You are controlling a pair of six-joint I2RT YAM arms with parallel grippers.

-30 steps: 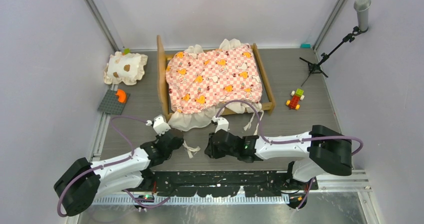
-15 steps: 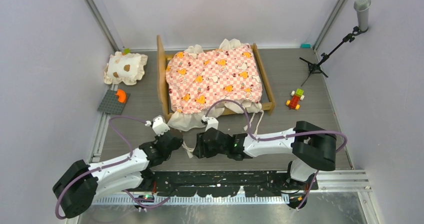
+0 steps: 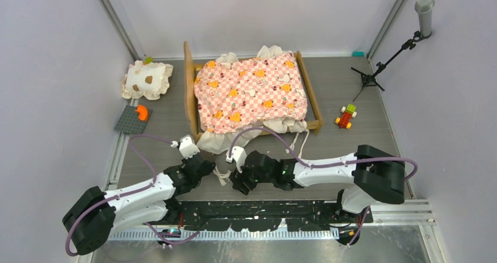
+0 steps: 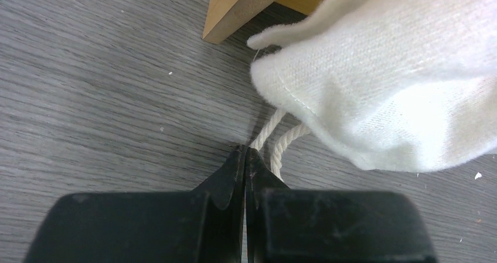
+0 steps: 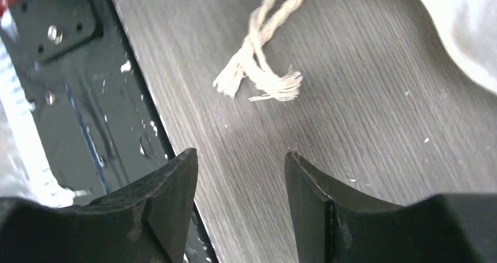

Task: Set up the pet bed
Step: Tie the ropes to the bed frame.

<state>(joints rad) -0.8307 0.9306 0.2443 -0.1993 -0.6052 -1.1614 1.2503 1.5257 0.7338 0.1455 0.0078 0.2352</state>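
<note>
- Top view: pet bed (image 3: 252, 93) stands at the middle far part of the grey counter (image 3: 351, 152), headboard on the left; pink checkered mattress lies in the frame, its cream ruffle (image 3: 225, 141) spilling over the near rail; both arms reach in low just near of that rail.
- Top view only: spotted pillow (image 3: 147, 79) lies apart from the bed at far left; grey plate (image 3: 132, 120) with an orange piece sits near it; toy car (image 3: 346, 116) and microphone stand (image 3: 381, 64) are on the right.
- Left wrist view: left fingers (image 4: 231, 175) are pressed tip to tip; a strand of white cord (image 4: 271, 135) runs from under the ruffle into their seam; a wooden frame corner (image 4: 234, 5) shows above; the top view hides this contact.
- Right wrist view: right fingers (image 5: 173, 184) are spread apart with nothing between them, above bare counter; the frayed cord end (image 5: 261, 78) lies beyond the tips, untouched; black base plate (image 5: 64, 69) at left.
</note>
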